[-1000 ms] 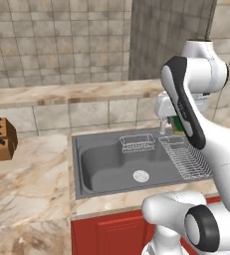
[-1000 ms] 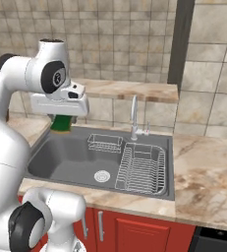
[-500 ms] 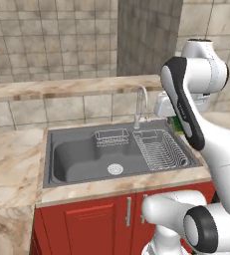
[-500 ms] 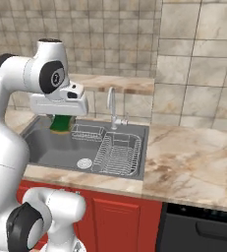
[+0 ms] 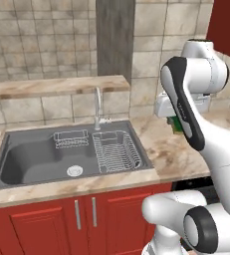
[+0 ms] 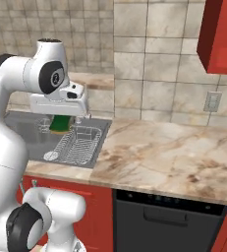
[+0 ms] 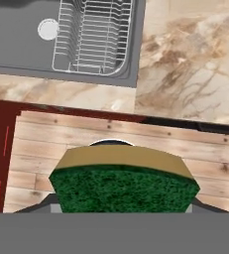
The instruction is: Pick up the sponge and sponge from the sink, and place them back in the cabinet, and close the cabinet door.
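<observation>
Above the wooden floor in front of the marbled beige stone surface (image 6: 174,147), right of the grey metal rectangular sink (image 5: 37,157), the white arm's gripper (image 6: 61,123) carries the green-topped, yellow-layered rectangular sponge (image 7: 123,181), its jaws clenched on it. High to the right hangs the large red wall cabinet (image 6: 223,34). Judging from the shallow hold, a wide swing upward could shake the soft sponge loose, or clip it against the cabinet's edge.

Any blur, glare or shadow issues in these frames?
Left base view: flat even light, no glare on the sink. Right base view: soft; green sponge sits shaded under the gripper. Hand view: sponge crisp and close, wire rack sharp, no motion blur.
</observation>
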Controlling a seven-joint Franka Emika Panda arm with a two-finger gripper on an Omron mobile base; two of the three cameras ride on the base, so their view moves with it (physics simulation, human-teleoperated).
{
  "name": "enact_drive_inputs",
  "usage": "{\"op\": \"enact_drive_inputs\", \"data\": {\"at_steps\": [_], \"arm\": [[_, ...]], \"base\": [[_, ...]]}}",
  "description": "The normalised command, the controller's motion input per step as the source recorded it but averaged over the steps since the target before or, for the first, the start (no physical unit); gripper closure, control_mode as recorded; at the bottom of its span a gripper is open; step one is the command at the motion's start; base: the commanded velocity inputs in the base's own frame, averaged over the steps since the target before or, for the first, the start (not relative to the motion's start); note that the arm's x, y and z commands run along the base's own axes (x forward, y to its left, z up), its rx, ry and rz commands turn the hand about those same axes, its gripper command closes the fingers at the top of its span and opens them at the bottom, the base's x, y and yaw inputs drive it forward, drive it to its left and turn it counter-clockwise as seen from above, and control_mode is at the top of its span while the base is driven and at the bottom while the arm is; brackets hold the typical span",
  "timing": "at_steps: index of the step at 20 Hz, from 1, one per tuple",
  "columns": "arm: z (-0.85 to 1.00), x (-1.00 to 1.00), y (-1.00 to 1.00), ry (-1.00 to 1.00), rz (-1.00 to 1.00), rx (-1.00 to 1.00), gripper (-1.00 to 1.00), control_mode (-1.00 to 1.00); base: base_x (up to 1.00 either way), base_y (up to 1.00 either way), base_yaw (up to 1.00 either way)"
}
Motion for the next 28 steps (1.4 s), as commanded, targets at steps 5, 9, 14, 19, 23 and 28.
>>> {"op": "enact_drive_inputs", "data": {"at_steps": [5,9,14,19,23,28], "arm": [[0.00,0.00,0.00,0.00,0.00,0.00,1.00,1.00],[0.00,0.00,0.00,0.00,0.00,0.00,1.00,1.00],[0.00,0.00,0.00,0.00,0.00,0.00,1.00,1.00],[0.00,0.00,0.00,0.00,0.00,0.00,1.00,1.00],[0.00,0.00,0.00,0.00,0.00,0.00,1.00,1.00],[0.00,0.00,0.00,0.00,0.00,0.00,1.00,1.00]], "base": [[-0.19,-0.91,0.00],[-0.07,-0.82,0.00],[-0.09,-0.80,0.00],[-0.06,-0.73,0.00],[0.00,-0.64,0.00],[0.00,-0.55,0.00]]}}
